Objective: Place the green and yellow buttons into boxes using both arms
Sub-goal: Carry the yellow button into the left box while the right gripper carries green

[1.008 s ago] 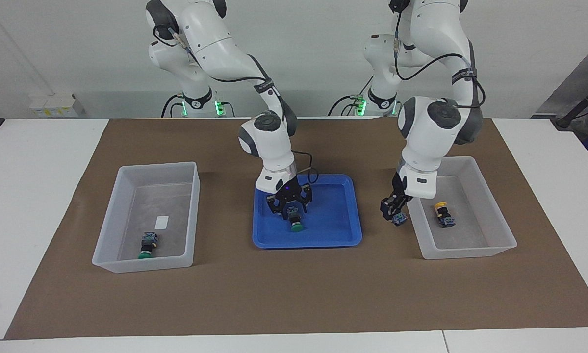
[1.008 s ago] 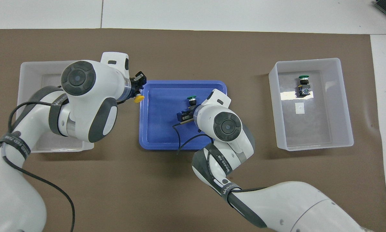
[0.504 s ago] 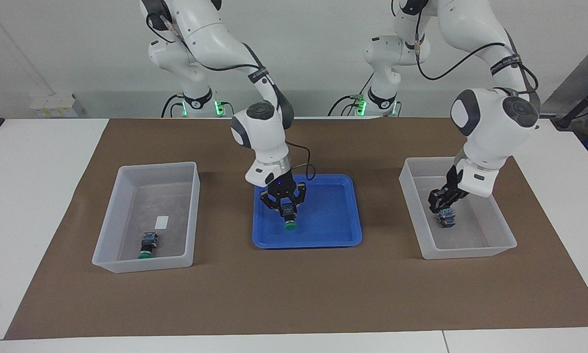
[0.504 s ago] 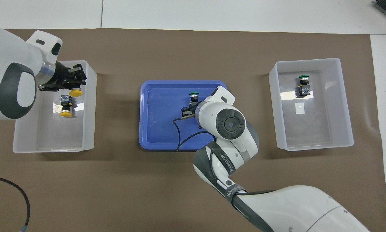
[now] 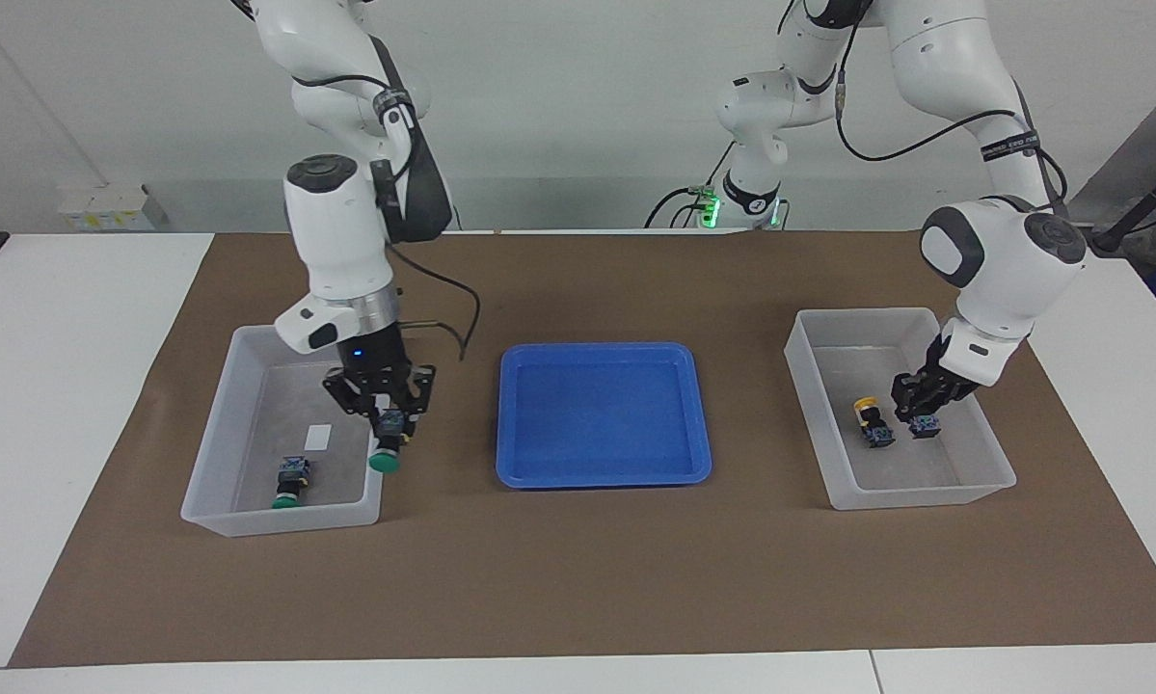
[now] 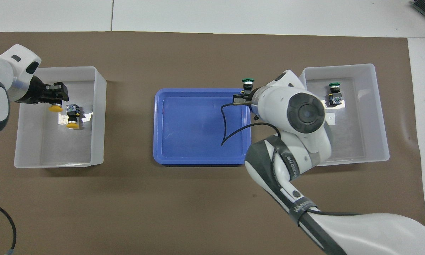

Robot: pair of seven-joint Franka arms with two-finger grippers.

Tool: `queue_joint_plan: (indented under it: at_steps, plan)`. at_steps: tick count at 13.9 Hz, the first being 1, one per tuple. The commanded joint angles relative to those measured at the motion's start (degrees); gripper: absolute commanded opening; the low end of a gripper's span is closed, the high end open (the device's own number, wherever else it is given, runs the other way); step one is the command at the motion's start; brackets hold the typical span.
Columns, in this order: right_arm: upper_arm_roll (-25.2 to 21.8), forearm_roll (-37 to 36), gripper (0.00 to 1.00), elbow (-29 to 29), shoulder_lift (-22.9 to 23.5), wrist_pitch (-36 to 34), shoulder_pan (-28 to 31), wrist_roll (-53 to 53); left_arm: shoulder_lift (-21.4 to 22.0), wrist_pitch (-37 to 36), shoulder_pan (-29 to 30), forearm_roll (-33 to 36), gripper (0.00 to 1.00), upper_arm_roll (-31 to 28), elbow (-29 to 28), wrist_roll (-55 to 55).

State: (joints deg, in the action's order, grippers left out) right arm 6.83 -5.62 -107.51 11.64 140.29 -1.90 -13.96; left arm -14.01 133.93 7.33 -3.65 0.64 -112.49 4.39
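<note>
My right gripper [image 5: 386, 424] [image 6: 245, 95] is shut on a green button [image 5: 385, 455] [image 6: 247, 83]. It hangs in the air at the tray-side wall of the box [image 5: 213, 434] [image 6: 382, 117] at the right arm's end of the table. A second green button [image 5: 288, 482] [image 6: 334, 92] lies inside that box. Down in the other box [image 5: 925, 496] [image 6: 99, 117], my left gripper [image 5: 925, 407] [image 6: 56, 100] is shut on a yellow button [image 5: 926, 425] [image 6: 55, 108]. Another yellow button [image 5: 870, 421] [image 6: 72, 117] lies just beside it.
A shallow blue tray [image 5: 602, 414] [image 6: 191, 127] sits between the two boxes with nothing in it. Everything rests on a brown mat [image 5: 578, 569] over the white table. The right arm's black cable [image 6: 226, 124] dangles over the tray.
My right gripper closed on the green button, lifted it off the blue tray and carried it to its box. My left gripper carried the yellow button from outside its box down into it.
</note>
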Motion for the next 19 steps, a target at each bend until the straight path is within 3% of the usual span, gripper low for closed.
queue_joint_plan:
  at_steps: [1,2,3,4,5,10,16,18,19]
  plan:
    - [1.0,0.3,0.00,-2.4,-0.8,0.0,5.1,7.2,2.1,4.4,2.0,-0.7,0.00,0.4,-5.3,4.1]
    - [1.0,0.3,0.00,-2.7,-0.7,0.1,6.3,8.3,2.1,5.2,2.4,-0.7,0.00,0.4,-6.0,4.7]
    - [1.0,0.3,0.00,-2.6,0.0,0.1,7.2,9.1,2.1,5.0,2.5,-0.7,0.18,0.4,-6.0,4.8]
    - [1.0,0.3,0.00,-2.6,0.7,0.2,8.2,9.7,2.1,5.0,2.4,-0.7,0.73,0.4,-5.9,4.8]
    - [1.0,0.3,0.00,-2.7,1.8,0.8,9.1,10.5,2.0,4.6,2.3,-0.7,0.92,0.4,-5.5,4.8]
    - [1.0,0.3,0.00,-2.9,5.9,4.2,9.5,12.6,1.3,-2.1,1.3,-0.1,0.93,0.5,1.3,4.7]
    - [1.0,0.2,0.00,-3.0,10.7,9.2,9.7,15.4,0.3,-24.2,-4.2,0.4,0.95,0.6,19.2,-1.6]
    - [1.0,0.3,0.00,-2.7,11.9,9.8,10.6,21.1,0.2,-33.5,-8.4,4.6,0.95,0.6,24.5,-6.8]
    - [1.0,0.3,0.05,-2.7,12.1,10.7,10.5,21.3,0.1,-37.0,-10.8,5.5,0.95,0.6,26.9,-9.8]
